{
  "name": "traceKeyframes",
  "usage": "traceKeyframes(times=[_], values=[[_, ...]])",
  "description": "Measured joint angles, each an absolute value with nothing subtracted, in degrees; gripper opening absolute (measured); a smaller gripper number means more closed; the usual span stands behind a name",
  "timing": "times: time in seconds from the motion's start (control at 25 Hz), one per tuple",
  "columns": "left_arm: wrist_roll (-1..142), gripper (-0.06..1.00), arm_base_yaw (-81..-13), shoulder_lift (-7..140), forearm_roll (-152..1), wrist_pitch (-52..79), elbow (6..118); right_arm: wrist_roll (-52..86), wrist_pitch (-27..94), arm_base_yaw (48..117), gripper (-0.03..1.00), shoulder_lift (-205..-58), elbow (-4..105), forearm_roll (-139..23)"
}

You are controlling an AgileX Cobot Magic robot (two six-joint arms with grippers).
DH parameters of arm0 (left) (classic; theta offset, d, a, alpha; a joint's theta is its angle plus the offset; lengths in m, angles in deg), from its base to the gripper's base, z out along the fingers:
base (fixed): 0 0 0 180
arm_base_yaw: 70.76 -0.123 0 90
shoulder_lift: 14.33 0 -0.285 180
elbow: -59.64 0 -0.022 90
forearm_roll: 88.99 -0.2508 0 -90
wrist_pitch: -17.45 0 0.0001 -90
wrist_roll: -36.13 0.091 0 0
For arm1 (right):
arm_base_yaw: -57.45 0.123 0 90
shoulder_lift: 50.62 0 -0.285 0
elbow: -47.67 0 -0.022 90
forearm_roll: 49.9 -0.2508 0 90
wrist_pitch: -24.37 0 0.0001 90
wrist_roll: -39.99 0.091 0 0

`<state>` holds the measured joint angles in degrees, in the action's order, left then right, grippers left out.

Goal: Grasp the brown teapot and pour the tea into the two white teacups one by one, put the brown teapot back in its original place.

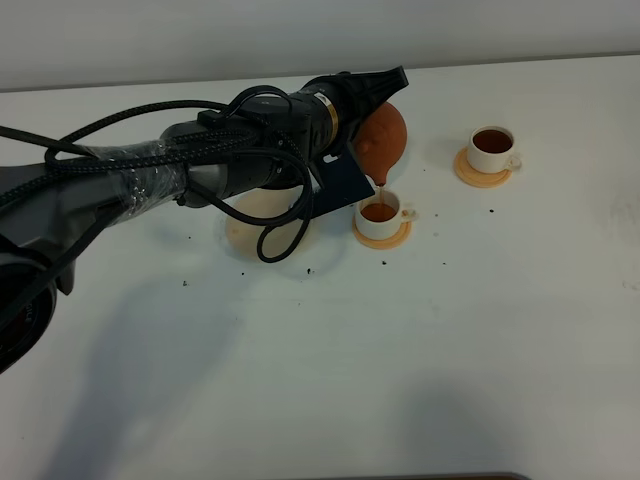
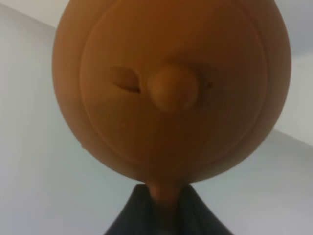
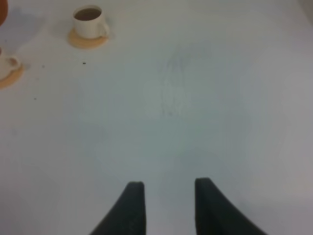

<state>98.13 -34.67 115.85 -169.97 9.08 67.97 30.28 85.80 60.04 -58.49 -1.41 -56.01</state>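
Note:
My left gripper (image 1: 383, 92) is shut on the loop handle of the brown teapot (image 1: 385, 138). The teapot hangs tilted, its spout down over the nearer white teacup (image 1: 381, 211), and a thin stream of tea runs into the cup. In the left wrist view the teapot's lid (image 2: 172, 88) fills the frame, with the left gripper (image 2: 166, 208) clamping the handle. The farther white teacup (image 1: 492, 146) holds dark tea on its orange coaster. The pale beige coaster (image 1: 255, 218) lies partly hidden under the arm. My right gripper (image 3: 168, 205) hovers open over bare table, with the farther teacup (image 3: 89, 20) ahead of it.
Each cup sits on an orange-tan coaster (image 1: 383, 236). Small dark specks dot the white table (image 1: 450, 350). The left arm's black cables (image 1: 285, 235) loop down near the beige coaster. The nearer teacup (image 3: 6, 63) shows at the edge of the right wrist view.

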Motion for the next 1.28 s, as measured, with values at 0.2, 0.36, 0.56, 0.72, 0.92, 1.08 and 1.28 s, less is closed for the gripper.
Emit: traceKeyframes(times=[0.2, 0.36, 0.56, 0.72, 0.92, 1.08, 1.28], values=[[98.7, 0.11, -34.7, 115.8, -170.4, 9.6, 68.0, 30.3, 85.8, 60.0, 0.24, -58.5, -1.4, -56.0], [98.9, 0.11, -34.7, 115.8, -172.4, 9.6, 68.0, 30.3, 85.8, 60.0, 0.24, -58.5, -1.4, -56.0], [98.9, 0.11, -34.7, 115.8, -174.3, 9.6, 68.0, 30.3, 85.8, 60.0, 0.24, -58.5, -1.4, -56.0], [98.9, 0.11, -34.7, 115.8, -175.4, 9.7, 68.0, 30.3, 85.8, 60.0, 0.24, -58.5, -1.4, -56.0], [98.9, 0.11, -34.7, 115.8, -176.0, 10.5, 68.0, 30.3, 85.8, 60.0, 0.24, -58.5, -1.4, -56.0], [98.9, 0.11, -34.7, 115.8, -178.1, 10.8, 68.0, 30.3, 85.8, 60.0, 0.24, -58.5, -1.4, -56.0], [98.9, 0.11, -34.7, 115.8, -179.2, 11.1, 68.0, 30.3, 85.8, 60.0, 0.24, -58.5, -1.4, -56.0]])
